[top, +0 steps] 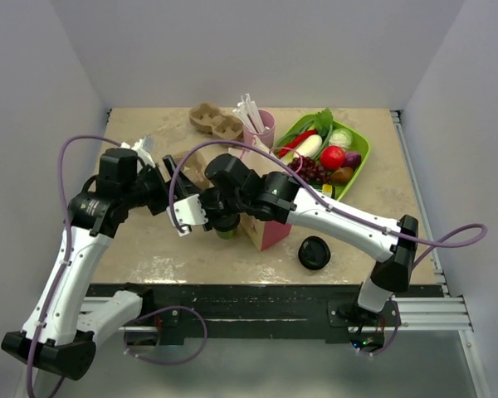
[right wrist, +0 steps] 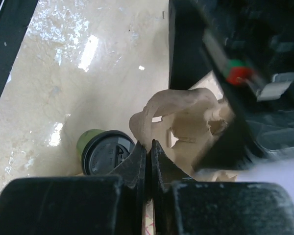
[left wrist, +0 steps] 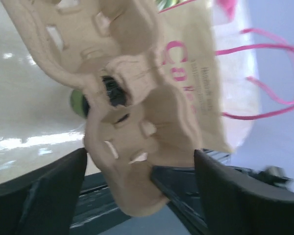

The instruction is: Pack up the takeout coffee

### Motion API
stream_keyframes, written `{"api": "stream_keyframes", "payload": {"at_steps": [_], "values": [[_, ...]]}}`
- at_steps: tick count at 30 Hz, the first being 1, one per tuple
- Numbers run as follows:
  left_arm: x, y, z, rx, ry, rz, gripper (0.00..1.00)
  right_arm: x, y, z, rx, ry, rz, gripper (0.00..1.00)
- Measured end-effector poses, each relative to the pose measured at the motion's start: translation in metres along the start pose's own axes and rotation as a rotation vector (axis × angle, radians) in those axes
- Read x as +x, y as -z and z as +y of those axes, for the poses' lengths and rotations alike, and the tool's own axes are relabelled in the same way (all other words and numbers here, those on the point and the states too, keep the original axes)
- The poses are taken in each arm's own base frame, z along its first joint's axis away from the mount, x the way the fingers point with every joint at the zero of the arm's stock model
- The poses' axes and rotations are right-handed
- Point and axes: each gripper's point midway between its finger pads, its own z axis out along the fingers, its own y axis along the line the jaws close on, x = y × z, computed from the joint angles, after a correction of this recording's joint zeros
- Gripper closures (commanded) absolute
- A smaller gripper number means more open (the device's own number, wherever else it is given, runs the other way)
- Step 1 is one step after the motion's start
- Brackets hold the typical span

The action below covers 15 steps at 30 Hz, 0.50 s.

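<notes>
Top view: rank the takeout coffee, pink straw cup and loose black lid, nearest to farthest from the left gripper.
1. takeout coffee, just right of the left gripper, slightly nearer the front.
2. pink straw cup, at the back.
3. loose black lid, front right.

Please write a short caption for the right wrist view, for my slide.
Shut right gripper next to the lidded takeout coffee on the table, a cardboard cup carrier just ahead.

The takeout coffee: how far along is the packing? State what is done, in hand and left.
Done: the takeout coffee is lidded, standing on the table beside the pink bag. In hand: the left fingers flank a tilted cup carrier; the right fingers are shut at its edge. Left: the coffee sits in neither carrier nor bag.
</notes>
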Motion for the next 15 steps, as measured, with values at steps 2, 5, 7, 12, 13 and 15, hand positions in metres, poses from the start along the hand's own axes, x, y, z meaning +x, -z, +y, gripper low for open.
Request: {"api": "stream_keyframes", "payload": {"at_steps": [2,5,7,12,13,15], "values": [[-0.007,0.013,-0.012,0.042,-0.029,-0.042,0.0,-0.001,0.007,-0.005,0.018,0.001,-0.005,1.0],[-0.025,0.045,-0.038,0.121,-0.086,-0.161,0.0,-0.003,0.029,-0.018,0.066,-0.01,-0.025,1.0],[-0.036,0.07,-0.053,0.168,-0.121,-0.253,0.0,-0.002,0.054,-0.035,0.122,-0.052,-0.056,1.0],[-0.057,0.11,-0.076,0.237,-0.177,-0.424,0.0,-0.004,0.136,-0.091,0.353,-0.174,-0.176,0.99],[-0.06,0.112,-0.077,0.239,-0.178,-0.439,0.0,-0.006,0.154,-0.099,0.401,-0.194,-0.198,0.99],[-0.065,0.106,-0.076,0.234,-0.176,-0.454,0.0,-0.018,0.182,-0.103,0.462,-0.24,-0.251,0.99]]}}
